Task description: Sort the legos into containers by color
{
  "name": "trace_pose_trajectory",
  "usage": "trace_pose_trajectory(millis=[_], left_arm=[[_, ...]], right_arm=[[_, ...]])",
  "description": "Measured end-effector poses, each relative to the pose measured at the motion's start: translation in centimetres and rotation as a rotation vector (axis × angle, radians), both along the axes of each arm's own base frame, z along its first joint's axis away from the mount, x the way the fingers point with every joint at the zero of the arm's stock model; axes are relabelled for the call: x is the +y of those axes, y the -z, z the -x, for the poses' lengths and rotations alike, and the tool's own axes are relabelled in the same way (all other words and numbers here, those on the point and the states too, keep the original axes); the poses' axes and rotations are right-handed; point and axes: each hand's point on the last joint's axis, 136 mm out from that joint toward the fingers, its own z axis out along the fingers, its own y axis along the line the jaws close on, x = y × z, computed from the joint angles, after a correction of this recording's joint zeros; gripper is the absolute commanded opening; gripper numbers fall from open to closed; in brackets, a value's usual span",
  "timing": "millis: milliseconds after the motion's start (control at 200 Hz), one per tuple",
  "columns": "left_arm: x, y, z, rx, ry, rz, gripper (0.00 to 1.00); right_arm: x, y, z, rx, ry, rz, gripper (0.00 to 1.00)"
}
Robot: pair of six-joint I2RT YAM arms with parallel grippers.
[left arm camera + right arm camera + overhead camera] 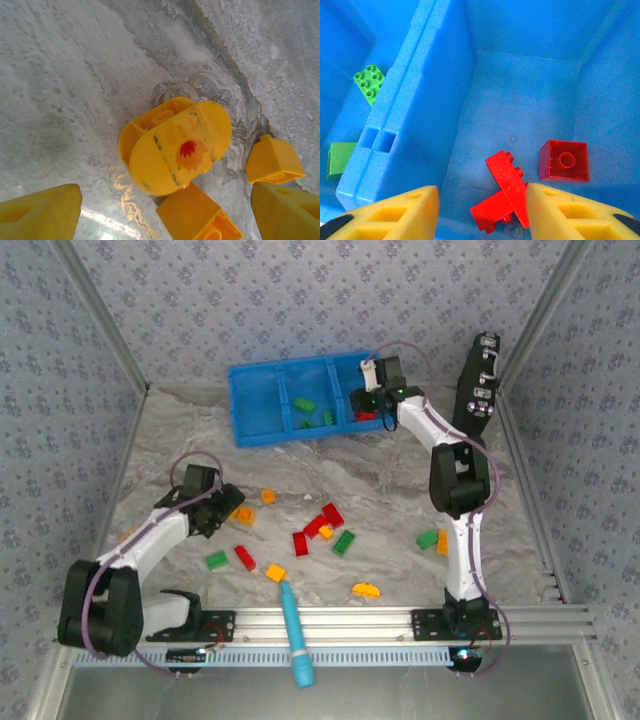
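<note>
Orange-yellow plastic was what your left gripper (222,508) faced. A rounded orange-yellow brick (175,145) lay on the table (400,490), on its left side, just right of the gripper and well nearer to you than the blue tray (240,410) at the far edge.

In the left wrist view the brick sat ahead of the gap between the two fingers (45,210), which stood wide apart and held nothing. Its long axis ran slantwise across that gap, so a small wrist turn would probably be needed before closing.

Two smaller orange bricks (274,160) lay just beside it, near enough to get caught. Your left arm was plainly the nearer one.

Your right gripper (368,405) hung over the tray's right compartment (530,100), fingers parted. Red bricks (507,192) lay below and between them, not clamped.
</note>
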Motion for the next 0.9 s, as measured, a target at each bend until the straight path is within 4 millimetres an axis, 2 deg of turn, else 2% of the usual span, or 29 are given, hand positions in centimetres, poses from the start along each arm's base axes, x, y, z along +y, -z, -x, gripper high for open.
trace_pose_trajectory(millis=[170,265,405,470,535,695,805,900], left_arm=[[-0.5,0.7,-1.6,0.018,-0.003,0.000,0.89],[-0.9,0.5,-2.7,0.007,0.002,0.002,0.88],[-1.4,0.9,-3.7,0.016,0.008,0.000,0.86],[-1.4,1.5,-3.8,0.034,0.009,-0.004,0.85],[-1.3,2.2,-3.8,0.054,0.008,-0.013,0.85],[-1.5,2.2,-4.5,0.043,0.011,-0.011,0.81],[-1.6,2.3,-4.9,0.034,0.015,-0.011,0.78],[-1.8,2.3,-5.4,0.026,0.026,-0.011,0.76]], right_arm=[[-0.1,0.6,1.5,0.029,-0.012,0.003,0.54],[0.0,0.5,3.5,0.045,-0.026,0.017,0.59],[0.6,-1.4,7.4,0.038,-0.057,0.027,0.66],[0.2,-2.8,8.9,0.028,-0.055,0.012,0.69],[-1.3,-4.2,10.0,0.020,-0.025,-0.015,0.71],[-7.3,-6.1,12.7,0.020,0.118,-0.088,0.75],[-9.7,-6.2,15.4,0.038,0.206,-0.111,0.76],[-11.0,-4.9,18.0,0.083,0.285,-0.126,0.75]])
